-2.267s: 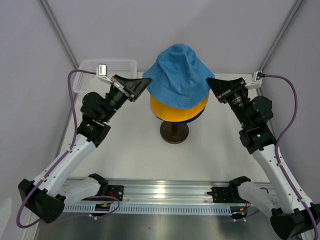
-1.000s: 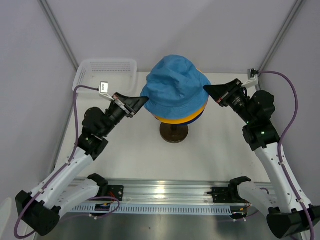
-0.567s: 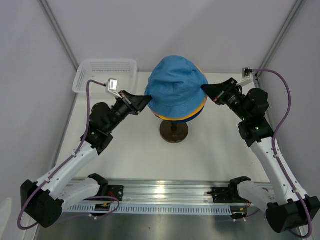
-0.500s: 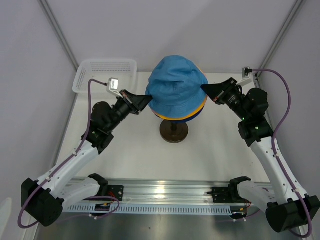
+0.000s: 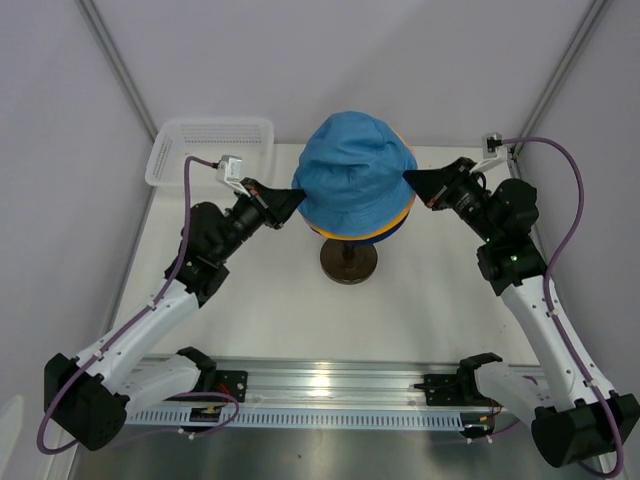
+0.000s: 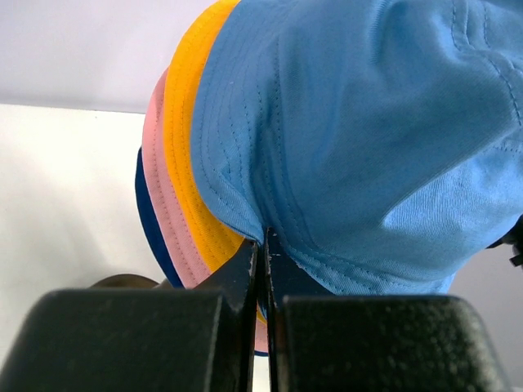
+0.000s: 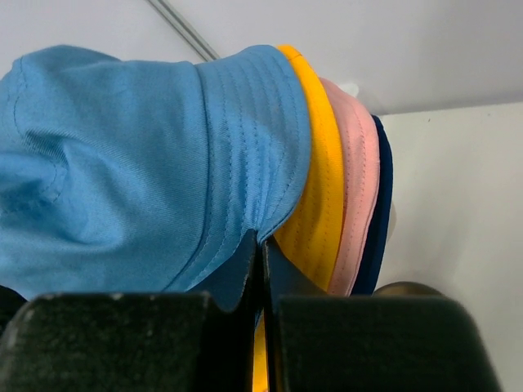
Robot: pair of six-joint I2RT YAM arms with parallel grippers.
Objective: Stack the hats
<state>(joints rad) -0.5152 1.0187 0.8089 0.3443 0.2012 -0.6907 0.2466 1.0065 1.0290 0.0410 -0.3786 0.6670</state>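
The light blue hat (image 5: 353,180) sits on top of the stacked hats over the stand. Its brim is pinched on both sides. My left gripper (image 5: 297,195) is shut on the left brim edge, and my right gripper (image 5: 408,180) is shut on the right brim edge. In the left wrist view my left gripper (image 6: 263,245) clamps the light blue hat (image 6: 368,139), with the yellow-orange hat (image 6: 184,155), pink hat (image 6: 158,184) and dark blue hat (image 6: 147,220) layered beneath. The right wrist view shows my right gripper (image 7: 261,249) on the light blue hat (image 7: 139,163) beside the yellow-orange hat (image 7: 315,180), pink hat (image 7: 355,180) and dark blue hat (image 7: 382,196).
The dark round stand base (image 5: 348,265) rests mid-table under the stack; the head it carries is hidden by the hats. A white mesh basket (image 5: 215,135) stands at the back left. Grey walls close in on both sides.
Both grippers have brought the light blue hat down onto the yellow-orange one and drawn a little closer together. Over the last half second almost nothing has moved.
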